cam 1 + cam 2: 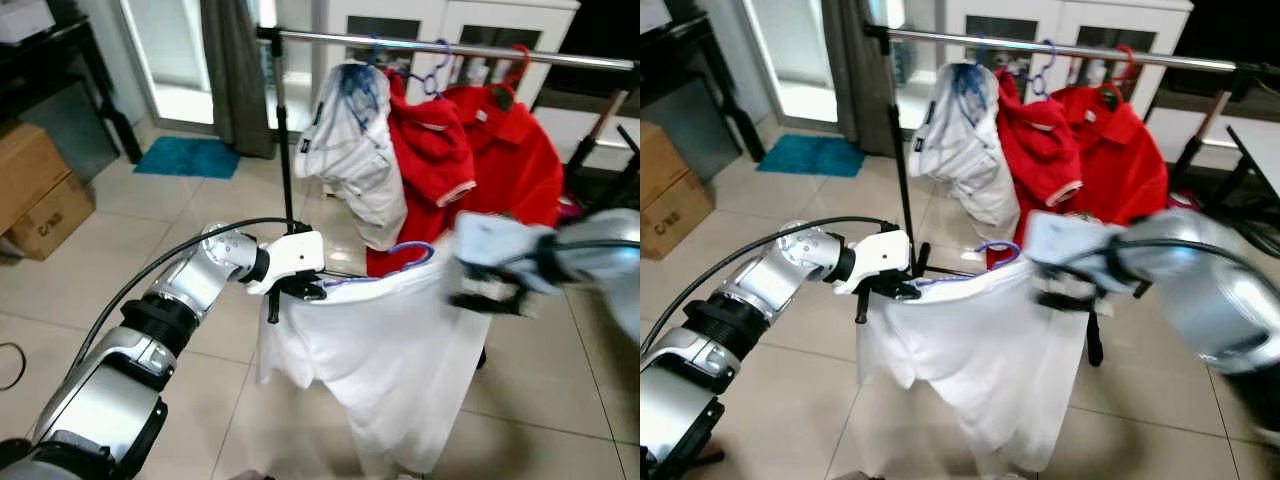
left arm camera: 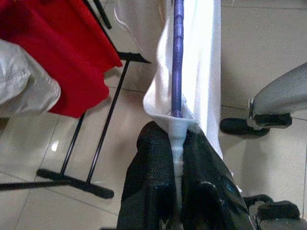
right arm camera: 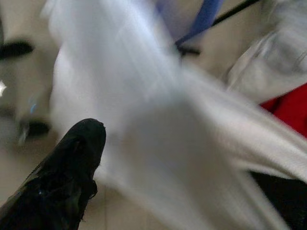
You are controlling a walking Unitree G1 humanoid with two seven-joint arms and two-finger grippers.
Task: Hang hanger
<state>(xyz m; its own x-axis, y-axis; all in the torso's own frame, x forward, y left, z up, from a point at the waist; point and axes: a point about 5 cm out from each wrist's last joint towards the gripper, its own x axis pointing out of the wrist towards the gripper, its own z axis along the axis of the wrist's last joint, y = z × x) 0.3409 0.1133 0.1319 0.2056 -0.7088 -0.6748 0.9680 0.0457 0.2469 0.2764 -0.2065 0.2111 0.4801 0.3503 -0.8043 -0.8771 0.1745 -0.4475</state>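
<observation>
Pinching white shirt [image 1: 385, 350] on purple hanger [image 2: 177, 62]

This is a room in a home, used for drying or storing clothes. A metal clothes rail [image 1: 450, 47] runs across the upper part of the frame with red shirts [image 1: 470, 150] and a white garment [image 1: 350, 150] on hangers. The floor [image 1: 150, 220] is pale glossy tile. A teal mat [image 1: 188, 156] lies by a curtained glass door [image 1: 175, 60] at upper left, cardboard boxes [image 1: 35, 190] at the left edge, white cabinets [image 1: 480, 20] behind.
</observation>
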